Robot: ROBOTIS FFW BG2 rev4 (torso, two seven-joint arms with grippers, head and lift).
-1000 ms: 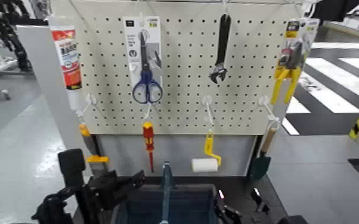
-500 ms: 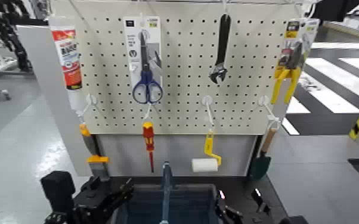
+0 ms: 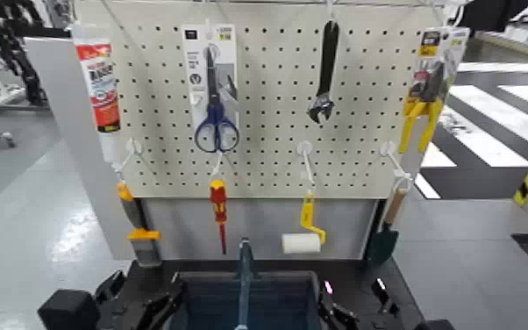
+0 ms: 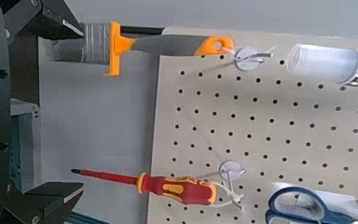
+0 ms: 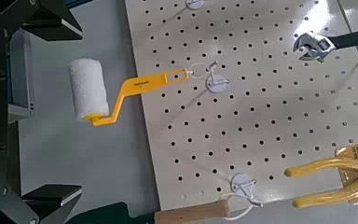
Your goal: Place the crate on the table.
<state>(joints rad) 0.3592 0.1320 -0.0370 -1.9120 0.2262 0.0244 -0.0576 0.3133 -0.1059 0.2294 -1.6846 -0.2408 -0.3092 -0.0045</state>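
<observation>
The crate (image 3: 272,298), dark blue-grey with a thin blue upright bar (image 3: 244,276) across its middle, stands on the black table top (image 3: 355,269) at the foot of the pegboard, cut off by the head view's lower edge. My left gripper (image 3: 149,307) is low beside the crate's left rim. In the left wrist view its fingers (image 4: 54,200) stand wide apart, and the left gripper (image 4: 51,110) is open with nothing between them. My right gripper (image 3: 338,314) sits by the crate's right rim; in its wrist view the right gripper (image 5: 47,107) is open and empty too.
The cream pegboard (image 3: 267,96) rises right behind the crate. On it hang scissors (image 3: 216,96), a wrench (image 3: 324,75), a red screwdriver (image 3: 219,211), a yellow paint roller (image 3: 303,237), pliers (image 3: 425,96) and a sealant tube (image 3: 99,83). Grey floor lies on both sides.
My left arm has dropped down and to the left, sinking toward the lower edge of the head view. The crate and right gripper have stayed put.
</observation>
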